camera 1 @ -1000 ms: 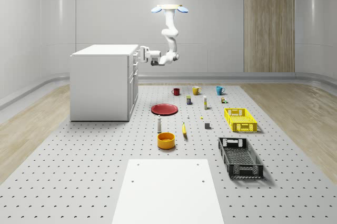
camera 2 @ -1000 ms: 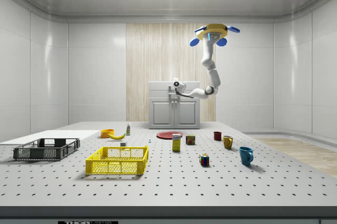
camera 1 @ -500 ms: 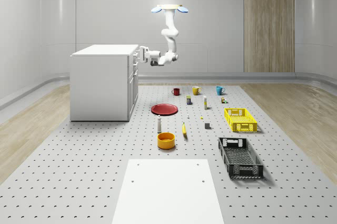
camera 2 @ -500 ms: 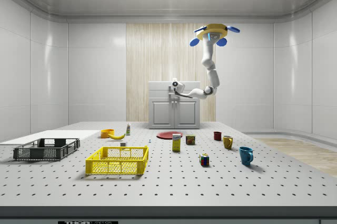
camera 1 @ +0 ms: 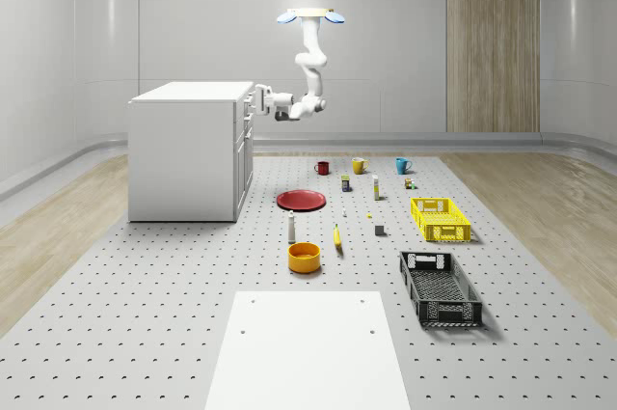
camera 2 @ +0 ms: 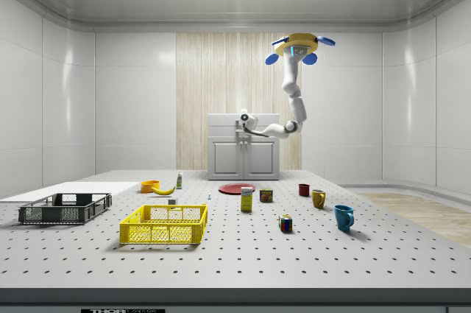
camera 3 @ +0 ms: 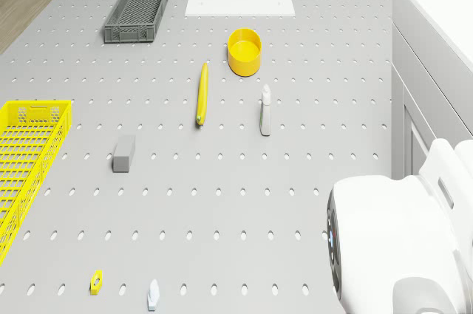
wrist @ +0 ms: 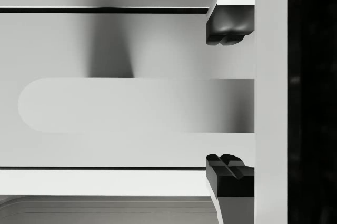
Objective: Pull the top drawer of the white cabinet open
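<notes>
Hovering beside the white box-shaped cabinet (camera 1: 188, 150), tool (wrist: 230, 99) at its top drawer (wrist: 126, 50), fingers (wrist: 229, 26) spread above and below the rounded white handle bar (wrist: 137, 105). Drawer apparently closed; clamping and pulling remain.

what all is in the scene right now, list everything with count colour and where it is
white cabinet: 1, on the grey table top at the whole-scene view's left; top drawer handle lies between the fingertips
round red plate: 1, by the cabinet
orange-yellow bowl: 1, near the white board
yellow banana: 1, beside the bowl
small white bottle: 1, upright, beside the banana
mugs: 3, red, yellow, blue, in a row
yellow plastic crate: 1, whole-scene view's right
black plastic crate: 1, nearer than the yellow one
grey block: 1
drone: 1, hovers beside the cabinet
gripper: 1, open, at the top drawer front
</notes>
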